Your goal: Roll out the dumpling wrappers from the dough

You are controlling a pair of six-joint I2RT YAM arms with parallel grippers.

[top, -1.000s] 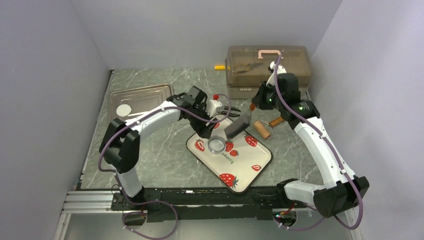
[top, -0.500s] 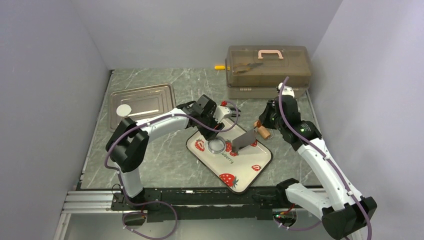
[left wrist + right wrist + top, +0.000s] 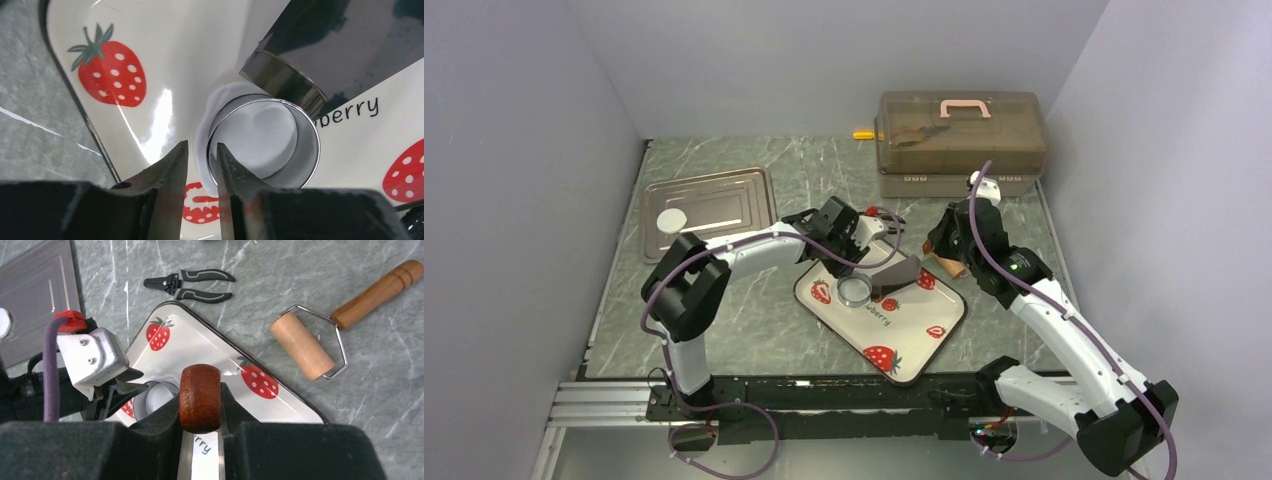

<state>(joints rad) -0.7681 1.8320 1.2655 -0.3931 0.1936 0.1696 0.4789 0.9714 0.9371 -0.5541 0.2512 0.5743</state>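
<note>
A flattened white patch of dough (image 3: 260,132) lies on the strawberry tray (image 3: 924,325) under a shiny metal ring (image 3: 855,291). A rim of dough shows outside the ring (image 3: 306,150). My left gripper (image 3: 201,145) straddles the ring's near wall with its jaws narrow; a gap still shows on the outer side. My right gripper (image 3: 200,405) is shut on the brown wooden handle (image 3: 200,395) of a scraper. The scraper's steel blade (image 3: 896,273) slants down just right of the ring. One dumpling wrapper (image 3: 671,220) rests on the metal tray (image 3: 709,200).
A wooden roller (image 3: 302,345) with a wire frame lies on the table right of the strawberry tray. Black pliers (image 3: 192,285) lie behind that tray. A brown toolbox (image 3: 959,140) stands at the back right, a yellow item (image 3: 862,134) beside it.
The left jaws have narrowed a lot around the ring's wall. The right arm has swung down and left, bringing the scraper blade up against the ring.
</note>
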